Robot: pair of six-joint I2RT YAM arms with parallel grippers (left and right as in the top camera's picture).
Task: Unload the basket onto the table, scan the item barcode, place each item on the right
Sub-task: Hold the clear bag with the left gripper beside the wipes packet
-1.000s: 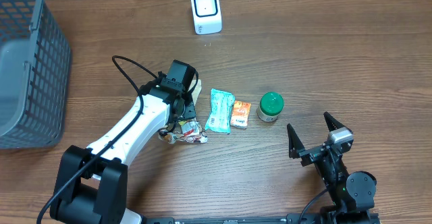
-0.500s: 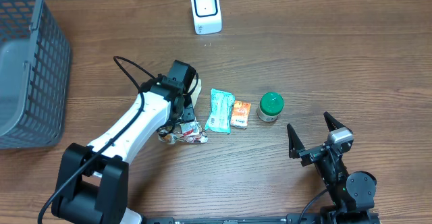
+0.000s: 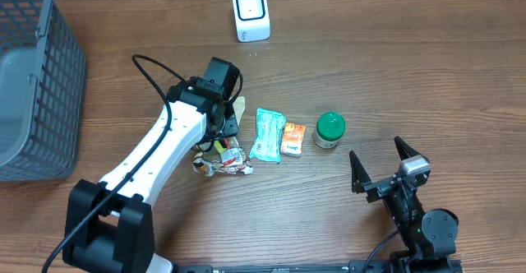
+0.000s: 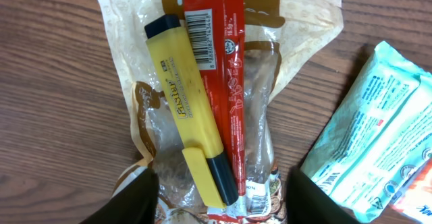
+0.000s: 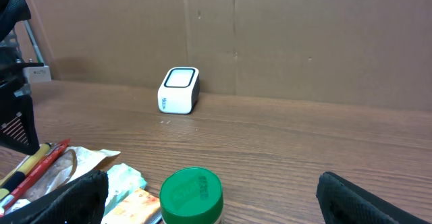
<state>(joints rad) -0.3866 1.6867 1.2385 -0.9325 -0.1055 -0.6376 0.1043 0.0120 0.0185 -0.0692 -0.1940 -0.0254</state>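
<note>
- The surface is a brown wood-grain table [image 3: 411,76]; behind it, the right wrist view shows a plain brown panelled wall [image 5: 304,35].
- One grey mesh basket [image 3: 33,84] stands at the table's left edge.
- One white scanner [image 3: 251,13] stands upright at the far side, well apart from the goods.
- Goods, one of each:
  - a crinkled clear-and-tan bag [image 4: 304,21]
  - a yellow highlighter [image 4: 189,109]
  - a red stick packet [image 4: 233,116]
  - a teal packet [image 3: 266,135]
  - a small orange packet [image 3: 292,139]
  - a green-lidded jar [image 3: 329,129]
- The teal packet, orange packet and jar lie in a row, the first two touching and the jar just beside them.
- The highlighter and the red stick packet lie side by side on top of the bag, touching along their length. The packet's barcode [image 4: 204,38] faces up at its far end.
- There are two arms.
- The left gripper [image 4: 224,177] hangs over the near end of the bag with its jaws apart. They straddle the near ends of the highlighter and the red stick packet. Whether they touch the bag I cannot tell.
- The right gripper [image 3: 376,154] rests near the front edge with its jaws spread wide and nothing in them. The jar is just ahead of it, and the red stick packet is well to its left.
</note>
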